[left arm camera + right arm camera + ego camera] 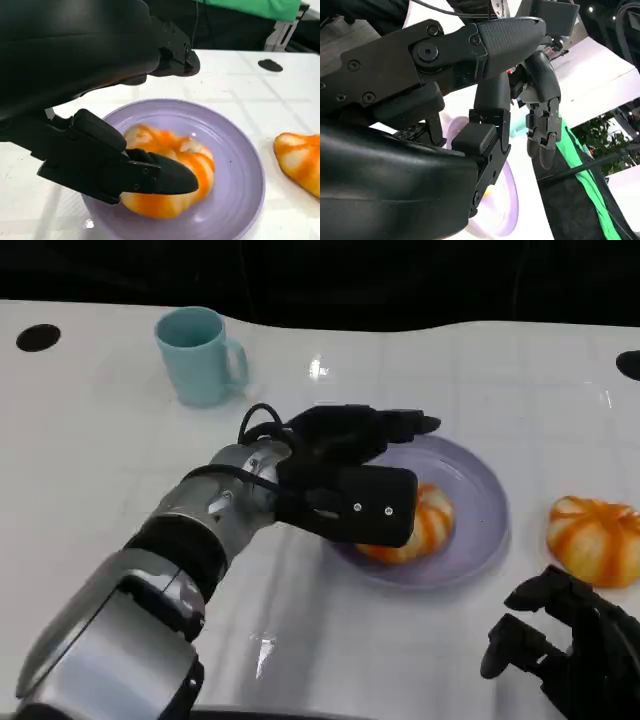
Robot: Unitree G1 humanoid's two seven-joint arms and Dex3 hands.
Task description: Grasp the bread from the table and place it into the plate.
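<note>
My left hand point(345, 470) reached in from the lower left of the head view, its silver forearm slanting up toward the middle of the frame, and hung over the left part of the plate point(478, 502). In the left wrist view my fingers point(150, 177) lay spread around the bread point(172, 175), one against its near side and the rest arched above it without closing; whether they truly gripped it I could not tell. My right hand point(575, 640) sat at the lower right corner of the head view, fingers loosely apart and holding nothing.

The surface point(100, 460) was white and glossy, with glints of lamp light and a black backdrop beyond its far edge. A pale blue mug point(200, 355) stood upright in the upper left, well apart from the plate. A second bun point(594, 538) lay on the surface at the right edge, near the plate but not touching it.

The bread was a round bun, pale with orange stripes, lying inside the lilac plate toward its left side.
</note>
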